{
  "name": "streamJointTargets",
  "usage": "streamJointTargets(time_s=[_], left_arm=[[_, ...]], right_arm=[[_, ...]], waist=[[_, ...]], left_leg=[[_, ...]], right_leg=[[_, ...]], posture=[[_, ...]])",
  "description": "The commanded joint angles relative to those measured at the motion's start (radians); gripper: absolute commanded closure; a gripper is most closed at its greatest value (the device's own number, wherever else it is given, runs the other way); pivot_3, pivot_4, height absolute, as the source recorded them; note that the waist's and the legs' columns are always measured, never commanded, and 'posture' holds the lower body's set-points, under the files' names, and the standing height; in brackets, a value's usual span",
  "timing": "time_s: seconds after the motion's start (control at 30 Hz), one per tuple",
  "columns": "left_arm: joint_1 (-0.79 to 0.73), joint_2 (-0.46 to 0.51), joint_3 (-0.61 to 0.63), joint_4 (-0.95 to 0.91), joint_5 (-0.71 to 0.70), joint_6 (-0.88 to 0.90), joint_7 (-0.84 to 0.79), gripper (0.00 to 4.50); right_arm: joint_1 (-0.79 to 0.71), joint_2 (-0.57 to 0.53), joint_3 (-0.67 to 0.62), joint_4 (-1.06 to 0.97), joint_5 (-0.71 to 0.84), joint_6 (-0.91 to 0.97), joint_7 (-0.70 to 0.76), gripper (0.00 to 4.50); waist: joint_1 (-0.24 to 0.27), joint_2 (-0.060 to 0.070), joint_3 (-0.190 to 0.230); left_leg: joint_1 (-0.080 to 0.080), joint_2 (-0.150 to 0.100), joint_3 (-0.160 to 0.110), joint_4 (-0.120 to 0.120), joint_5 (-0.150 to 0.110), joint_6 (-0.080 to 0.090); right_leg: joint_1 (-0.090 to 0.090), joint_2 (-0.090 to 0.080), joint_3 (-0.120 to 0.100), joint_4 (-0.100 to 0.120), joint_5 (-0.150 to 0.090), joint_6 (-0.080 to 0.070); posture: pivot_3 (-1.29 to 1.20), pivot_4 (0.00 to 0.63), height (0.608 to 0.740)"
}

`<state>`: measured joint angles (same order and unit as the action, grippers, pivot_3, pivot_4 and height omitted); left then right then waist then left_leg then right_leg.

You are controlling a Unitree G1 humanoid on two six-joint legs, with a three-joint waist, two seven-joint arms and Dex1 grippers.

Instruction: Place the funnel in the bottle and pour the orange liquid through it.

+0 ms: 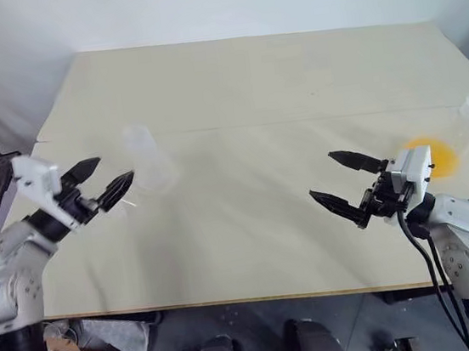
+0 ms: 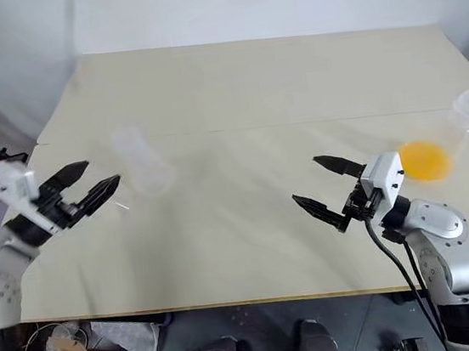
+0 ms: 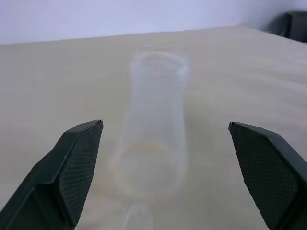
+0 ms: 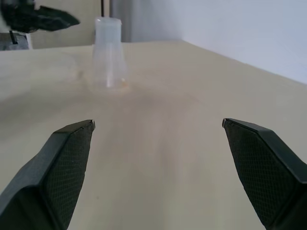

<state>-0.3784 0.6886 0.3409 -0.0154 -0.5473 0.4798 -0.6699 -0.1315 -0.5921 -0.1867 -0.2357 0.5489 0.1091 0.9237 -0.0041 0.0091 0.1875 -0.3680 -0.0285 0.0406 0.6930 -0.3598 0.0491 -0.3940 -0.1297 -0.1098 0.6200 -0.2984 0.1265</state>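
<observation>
Head view: the left gripper [image 1: 103, 180] is spread, empty, the clear bottle [image 1: 145, 158] just beyond its tips. The right gripper [image 1: 344, 179] is spread, empty; the orange liquid [image 2: 425, 160] sits in a flask [image 2: 465, 116] behind it.
Left wrist view: the bottle stands on the tabletop [image 3: 230, 72] ahead, between the fingers [image 3: 72, 167].
Right wrist view: the bottle stands far ahead.
No writing readable.

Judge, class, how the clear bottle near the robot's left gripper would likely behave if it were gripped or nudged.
The bottle looks tall and slim in the neck, so a push high up would probably tip it. It appears nearly empty, so likely light and easy to slide on the smooth table. Its clear, glossy wall may be slippery between the open left gripper's fingers.
</observation>
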Motion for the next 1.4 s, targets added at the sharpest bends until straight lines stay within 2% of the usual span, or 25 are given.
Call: streamJointTargets(time_s=[0.03,0.23,0.4,0.57,0.67,0.83,1.03,1.13,1.27,1.4], left_arm=[[-0.102,0.019,-0.056,0.111,0.056,-0.003,-0.01,0.03],[-0.247,-0.019,-0.123,0.258,0.103,-0.039,-0.038,0.03],[-0.306,-0.08,-0.132,0.333,0.112,-0.094,-0.049,0.03],[-0.317,-0.092,-0.152,0.346,0.118,-0.094,-0.094,0.03],[-0.332,-0.098,-0.148,0.371,0.128,-0.115,-0.094,0.63],[-0.351,-0.117,-0.153,0.408,0.127,-0.152,-0.119,2.16],[-0.387,-0.156,-0.179,0.38,0.094,-0.174,-0.212,2.21],[-0.412,-0.191,-0.24,0.325,0.097,-0.177,-0.298,2.21],[-0.461,-0.293,-0.313,0.32,0.094,-0.166,-0.356,2.21],[-0.498,-0.393,-0.405,0.43,0.17,-0.268,-0.413,2.21]], right_arm=[[0.016,-0.026,-0.046,-0.036,0.004,-0.015,0.001,0.0],[0.058,-0.013,-0.05,-0.079,0.001,-0.014,-0.032,0.0],[0.089,0.004,-0.047,-0.104,-0.001,-0.021,-0.059,0.0],[0.108,0.012,-0.053,-0.117,-0.001,-0.028,-0.074,0.0],[0.126,0.017,-0.054,-0.128,-0.001,-0.032,-0.084,0.0],[0.154,0.026,-0.053,-0.145,-0.004,-0.04,-0.107,0.0],[0.221,0.032,-0.084,-0.183,-0.011,-0.044,-0.147,0.0],[0.294,0.031,-0.139,-0.222,-0.006,-0.042,-0.175,0.0],[0.427,0.048,-0.222,-0.292,-0.001,-0.043,-0.207,0.0],[0.534,0.079,-0.28,-0.352,-0.009,-0.047,-0.245,0.0]], waist=[[0.001,0.0,0.0],[0.007,0.0,0.0],[0.023,-0.001,0.001],[0.027,-0.001,0.001],[0.029,-0.001,0.001],[0.029,-0.001,0.001],[0.033,-0.001,0.001],[0.036,-0.001,0.001],[0.041,-0.002,0.001],[0.041,-0.002,0.001]], left_leg=[[0.0,0.0,0.0,0.0,0.0,0.0],[-0.001,0.0,0.0,0.004,0.0,0.001],[-0.002,-0.001,0.0,0.005,0.0,0.001],[-0.002,-0.001,0.0,0.006,0.0,0.001],[-0.002,-0.001,0.0,0.006,0.001,0.001],[-0.002,-0.001,0.0,0.006,0.001,0.001],[-0.002,-0.002,-0.001,0.006,0.001,0.001],[-0.003,-0.002,-0.001,0.006,0.001,0.002],[-0.003,-0.003,-0.001,0.006,0.001,0.002],[-0.002,-0.003,0.001,0.006,0.002,0.003]], right_leg=[[0.0,0.0,-0.002,0.0,0.0,0.0],[0.001,0.0,-0.004,-0.001,0.0,0.0],[0.002,-0.001,-0.004,-0.001,0.0,0.0],[0.002,-0.001,-0.004,-0.001,0.0,0.0],[0.002,0.0,-0.004,0.0,0.0,0.0],[0.002,-0.001,-0.004,0.0,0.0,0.0],[0.002,-0.001,-0.004,0.0,0.0,0.0],[0.002,-0.001,-0.004,-0.001,0.0,0.001],[0.003,-0.002,-0.004,-0.001,0.001,0.001],[0.003,-0.001,-0.003,-0.002,0.001,0.001]], posture=[[0.0,0.15,0.74],[0.0,0.15,0.74],[0.0,0.15,0.74],[0.0,0.15,0.74],[0.0,0.15,0.74],[0.0,0.15,0.74],[0.0,0.15,0.74],[0.0,0.15,0.74],[0.0,0.15,0.74],[0.0,0.15,0.74]])
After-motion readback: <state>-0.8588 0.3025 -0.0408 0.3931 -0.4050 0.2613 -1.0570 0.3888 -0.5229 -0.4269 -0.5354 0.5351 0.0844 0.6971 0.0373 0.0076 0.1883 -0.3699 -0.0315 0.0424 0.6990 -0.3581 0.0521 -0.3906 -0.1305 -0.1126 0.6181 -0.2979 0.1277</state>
